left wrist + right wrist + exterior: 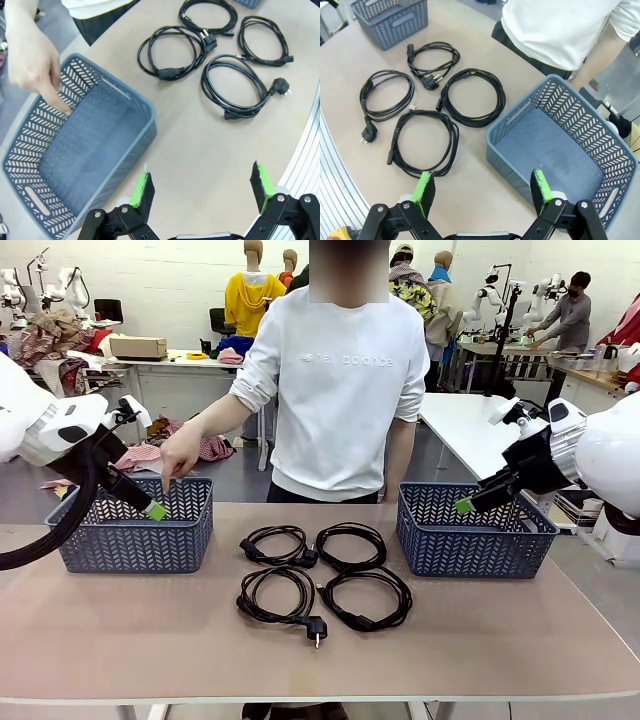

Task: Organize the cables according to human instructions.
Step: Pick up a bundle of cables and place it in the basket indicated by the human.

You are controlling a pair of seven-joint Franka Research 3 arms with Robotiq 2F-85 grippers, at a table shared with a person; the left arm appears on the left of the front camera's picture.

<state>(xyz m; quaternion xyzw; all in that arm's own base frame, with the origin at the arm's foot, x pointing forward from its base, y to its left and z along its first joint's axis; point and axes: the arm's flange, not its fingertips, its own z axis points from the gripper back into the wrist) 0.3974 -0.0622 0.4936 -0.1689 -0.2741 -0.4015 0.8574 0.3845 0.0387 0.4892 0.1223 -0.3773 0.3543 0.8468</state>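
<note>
At frame left, the left claw (202,187) is held wide open, empty, near the blue basket (130,540) into which the person's hand (181,453) is pointed. The four cables (312,559) are seen coiled at frame centre; one should be gripped next. The right claw (482,187) is likewise spread, empty.

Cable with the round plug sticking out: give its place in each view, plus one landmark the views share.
Front view: the cable is the near-left loop of the four, its plug pointing toward the camera.
Left wrist view: the cable lies right of centre, nearest the table edge.
Right wrist view: the cable lies at the left, plug low.
Shared landmark: the basket that the person points into.
</note>
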